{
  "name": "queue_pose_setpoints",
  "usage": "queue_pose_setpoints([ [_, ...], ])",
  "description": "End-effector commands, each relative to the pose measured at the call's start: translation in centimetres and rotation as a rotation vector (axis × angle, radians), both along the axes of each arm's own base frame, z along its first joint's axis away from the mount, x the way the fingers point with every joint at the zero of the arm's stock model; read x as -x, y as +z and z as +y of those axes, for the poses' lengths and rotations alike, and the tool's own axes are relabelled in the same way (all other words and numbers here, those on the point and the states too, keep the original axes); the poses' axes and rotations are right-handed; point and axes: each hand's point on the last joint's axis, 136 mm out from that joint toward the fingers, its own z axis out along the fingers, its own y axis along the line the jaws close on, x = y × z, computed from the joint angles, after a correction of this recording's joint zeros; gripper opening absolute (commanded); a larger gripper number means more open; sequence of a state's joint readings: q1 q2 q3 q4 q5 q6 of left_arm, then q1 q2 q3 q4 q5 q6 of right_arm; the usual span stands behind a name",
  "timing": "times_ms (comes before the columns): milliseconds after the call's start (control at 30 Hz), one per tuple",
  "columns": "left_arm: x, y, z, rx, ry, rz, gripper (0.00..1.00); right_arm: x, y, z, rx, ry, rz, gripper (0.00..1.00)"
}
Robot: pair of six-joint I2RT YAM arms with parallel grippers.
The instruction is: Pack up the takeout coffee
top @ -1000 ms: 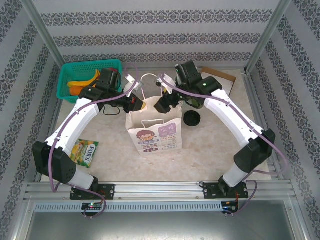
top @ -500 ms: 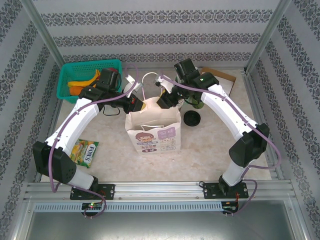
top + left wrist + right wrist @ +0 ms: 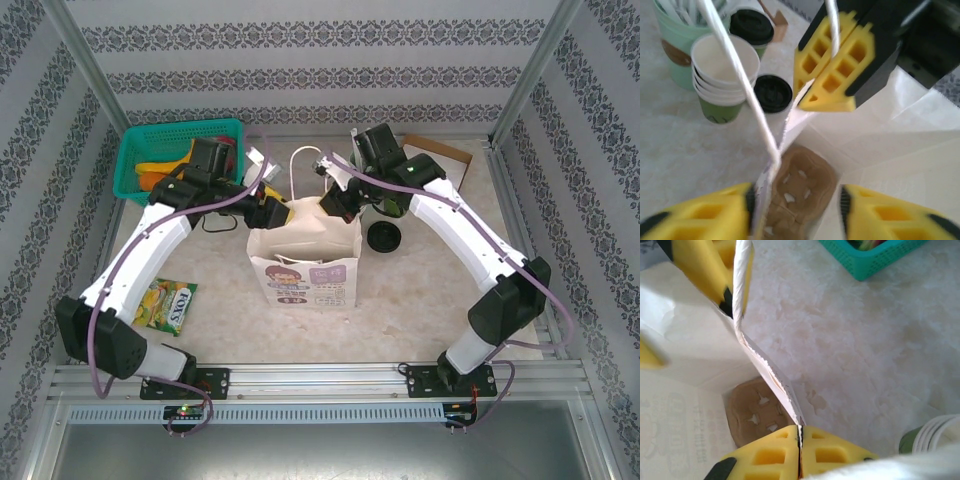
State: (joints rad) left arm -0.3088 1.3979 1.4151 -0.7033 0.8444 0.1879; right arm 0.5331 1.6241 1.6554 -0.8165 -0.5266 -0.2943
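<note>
From above, the left gripper [image 3: 270,210] and right gripper [image 3: 335,205] are meeting at the paper bag's [image 3: 305,270] mouth. Left wrist: its jaws are standing apart astride the rim, and the takeout coffee [image 3: 752,30] is sitting outside, behind the stacked cups [image 3: 722,80]. Right wrist: its fingers are pinching the rim tight.

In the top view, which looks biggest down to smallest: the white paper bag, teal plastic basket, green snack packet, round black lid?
1. white paper bag and teal plastic basket: too close to rank; the left arm hides part of the basket.
2. green snack packet
3. round black lid
</note>
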Motion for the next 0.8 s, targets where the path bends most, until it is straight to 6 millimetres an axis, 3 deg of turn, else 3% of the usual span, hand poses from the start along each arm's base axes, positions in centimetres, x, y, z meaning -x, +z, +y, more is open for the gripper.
queue_pose_setpoints([
  [0,-0.9,2.5,0.8,0.015,0.102,-0.129,0.67,-0.7,1.3,-0.1,-0.022,-0.138,-0.029,0.0],
  [67,-2.4,3.1,2.2,0.003,0.235,-0.175,0.83,-1.1,1.1,-0.4,0.002,-0.227,-0.042,0.0],
  [167,-5.1,4.2,5.7,-0.025,0.518,-0.228,1.0,-1.5,0.9,-0.7,0.041,-0.363,-0.07,0.0],
  [333,-7.4,4.8,13.7,-0.117,1.019,-0.234,1.0,-1.9,0.9,-1.2,0.064,-0.58,-0.088,0.0],
  [533,-6.0,2.0,21.1,-0.217,1.433,-0.12,1.0,-2.1,1.5,-2.0,0.003,-0.808,-0.118,0.0],
  [633,-4.9,0.2,22.3,-0.222,1.51,-0.056,1.0,-1.8,1.2,-2.5,-0.018,-0.909,-0.123,0.0],
  [767,-4.1,-2.5,21.6,-0.185,1.505,0.037,0.99,-1.1,0.5,-2.4,-0.043,-0.969,-0.111,0.0],
])
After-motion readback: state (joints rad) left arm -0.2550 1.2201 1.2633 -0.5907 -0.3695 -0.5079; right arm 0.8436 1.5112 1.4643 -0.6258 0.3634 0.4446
